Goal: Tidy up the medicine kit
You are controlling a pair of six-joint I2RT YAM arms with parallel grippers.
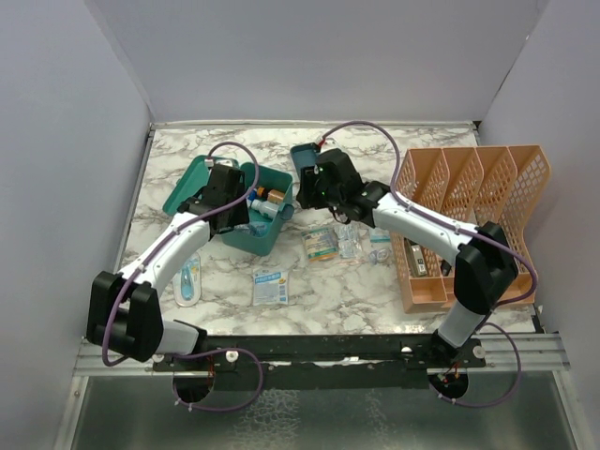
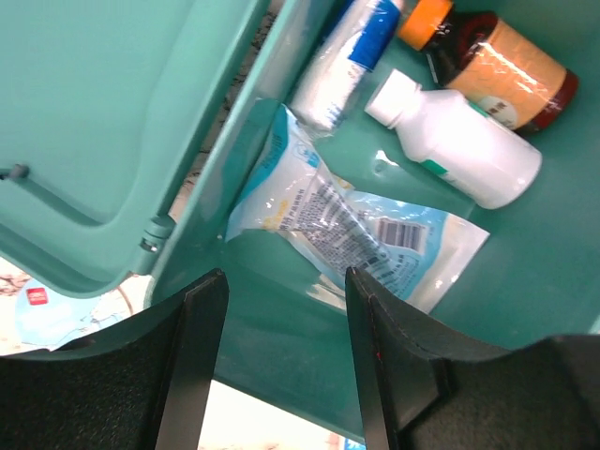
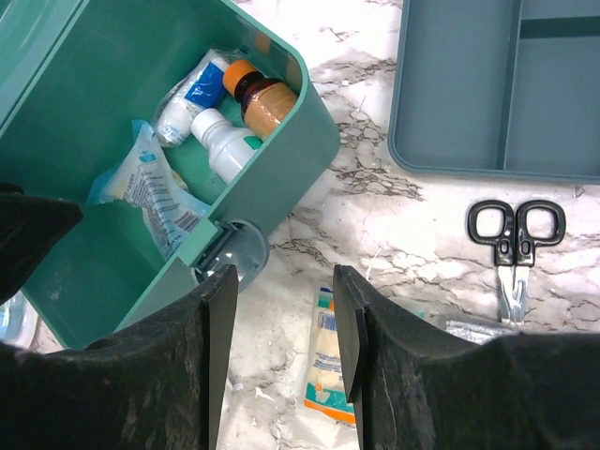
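The left jaws stand open and empty over the open medicine kit [image 1: 258, 239], above a flat printed packet [image 2: 356, 234] on its floor. Beside the packet lie a white bottle [image 2: 459, 141], a brown bottle [image 2: 516, 70] and a wrapped roll [image 2: 342, 66]. The right jaws stand open and empty over the worktop [image 3: 412, 234], just right of the kit. The kit sits left of centre. Its divided tray [image 3: 469, 84] lies apart just to the right, with scissors [image 3: 516, 244] near it.
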